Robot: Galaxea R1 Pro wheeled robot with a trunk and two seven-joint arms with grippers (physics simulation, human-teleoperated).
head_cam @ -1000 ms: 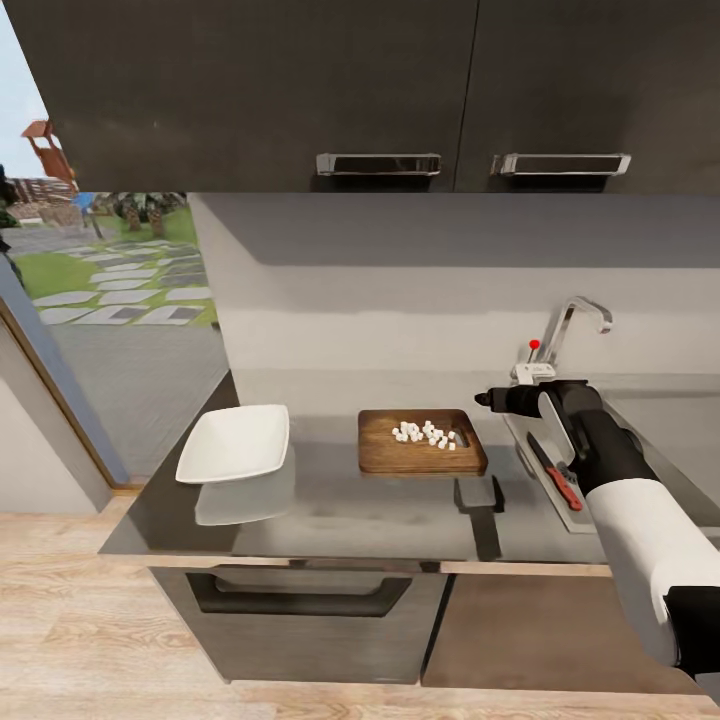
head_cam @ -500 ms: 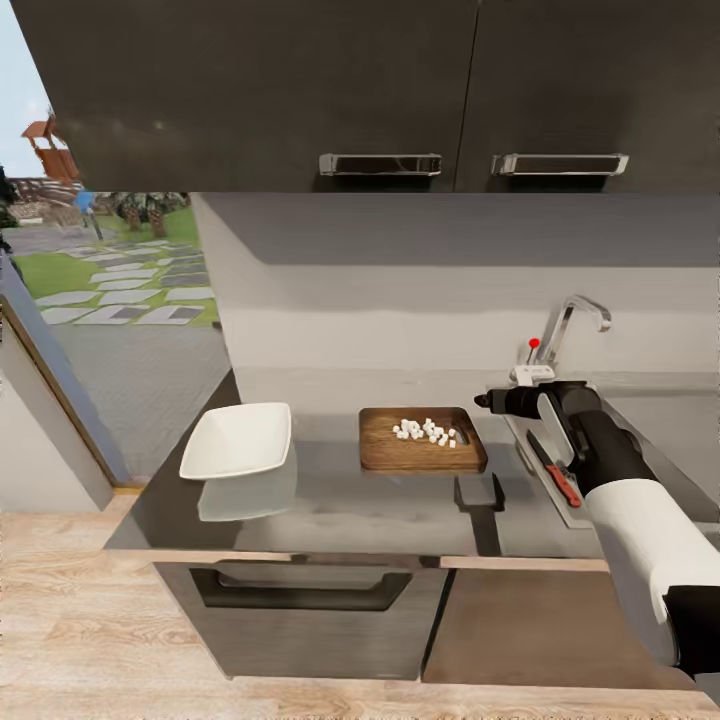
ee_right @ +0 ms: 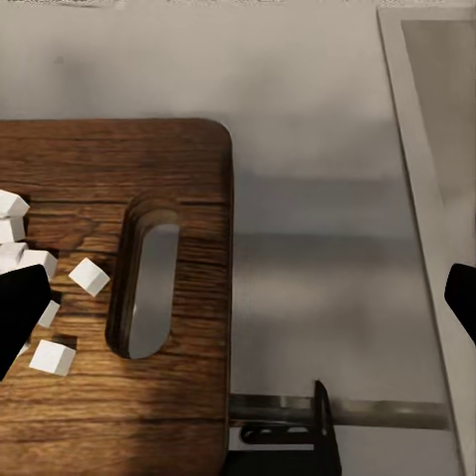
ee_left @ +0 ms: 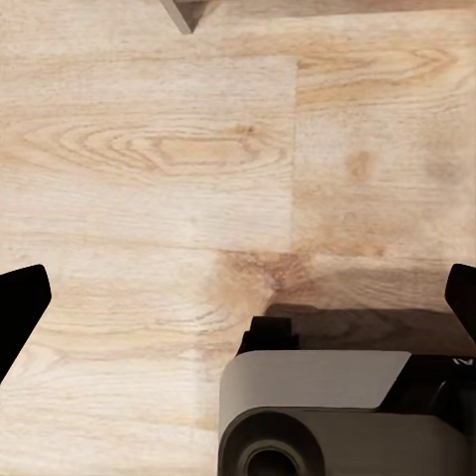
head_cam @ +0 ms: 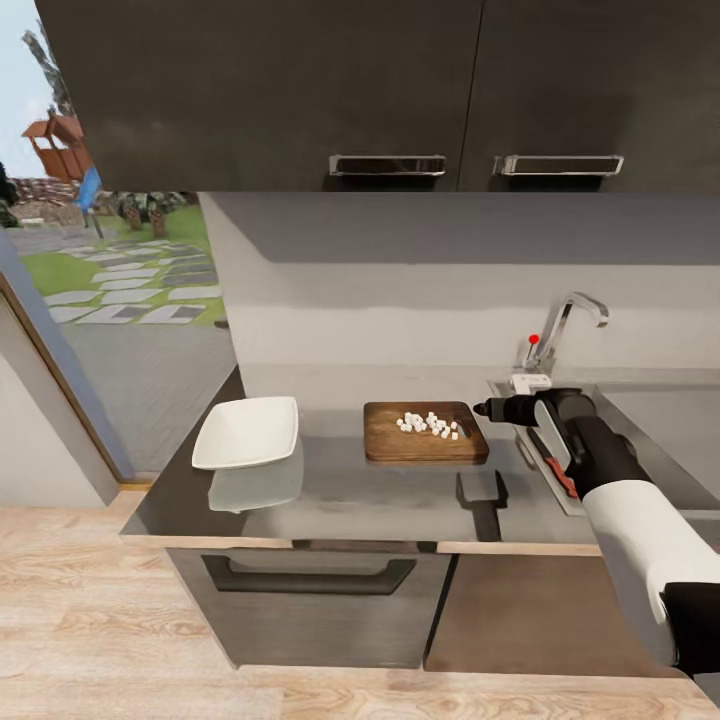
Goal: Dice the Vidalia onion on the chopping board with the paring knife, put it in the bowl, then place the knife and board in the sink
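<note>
The dark wooden chopping board (head_cam: 425,445) lies on the grey countertop (head_cam: 350,500), with the Vidalia onion (head_cam: 430,424) on it as small white cubes. In the right wrist view the board's slotted end (ee_right: 178,169) and some cubes (ee_right: 87,277) show. My right gripper (head_cam: 485,408) (ee_right: 238,307) hovers open over the board's right end, holding nothing. The white bowl (head_cam: 247,432) sits to the board's left. The red-handled paring knife (head_cam: 558,472) lies on the sink's (head_cam: 660,420) drainboard, partly hidden by my right arm. My left gripper (ee_left: 238,307) is open, pointing at the wooden floor.
A chrome tap (head_cam: 562,335) with a red dot stands behind the sink. Dark wall cabinets (head_cam: 380,100) hang above the counter. A drawer front (head_cam: 310,580) sits under the worktop. A glass door to the garden (head_cam: 110,290) is at the left.
The whole picture has shifted a little, so the camera has moved. My right arm keeps its pose by the board's right end. Board, bowl and knife lie as before.
</note>
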